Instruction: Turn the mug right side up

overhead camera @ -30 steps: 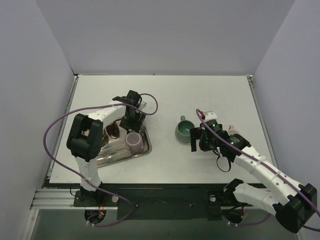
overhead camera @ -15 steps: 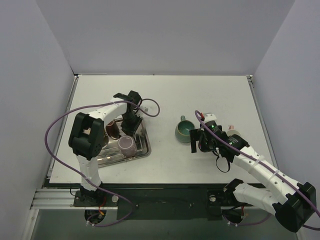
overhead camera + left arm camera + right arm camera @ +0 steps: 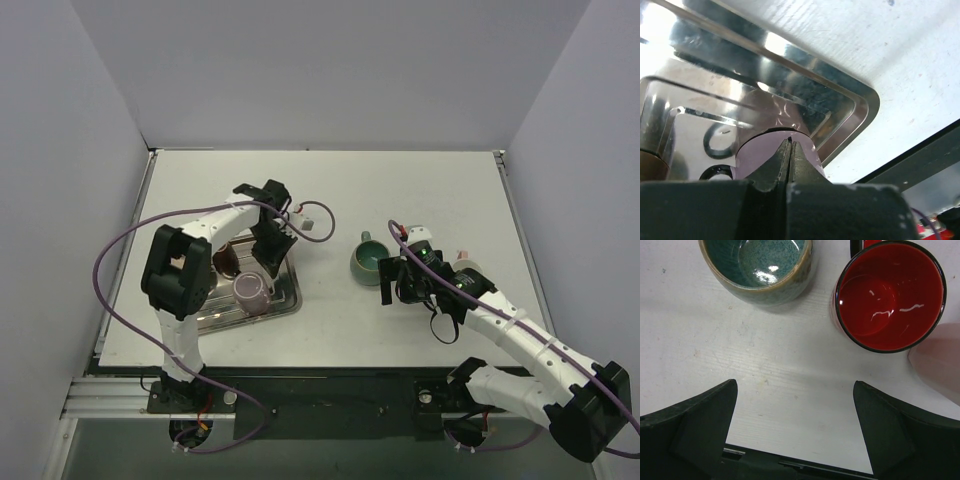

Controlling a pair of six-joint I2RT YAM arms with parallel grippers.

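A lavender mug (image 3: 250, 292) sits in the metal tray (image 3: 289, 297), and its flat bottom appears to face up. In the left wrist view the mug (image 3: 760, 152) lies just beyond my left gripper (image 3: 790, 143). That gripper is shut, its fingertips pressed together with nothing between them. From above, the left gripper (image 3: 266, 262) hangs over the tray's far right part, just beyond the mug. My right gripper (image 3: 794, 385) is open and empty over bare table, short of a teal mug (image 3: 757, 265) and a red mug (image 3: 890, 295), both upright.
A brown mug (image 3: 225, 259) lies in the tray's left part. The teal mug (image 3: 367, 262) stands mid-table by the right gripper (image 3: 392, 280). A pale pink object (image 3: 940, 360) sits right of the red mug. The table's near edge runs close under the right gripper.
The left gripper has shut with nothing in it and shifted slightly right. The lavender mug has slid toward the near left in the tray. The right arm has barely moved.
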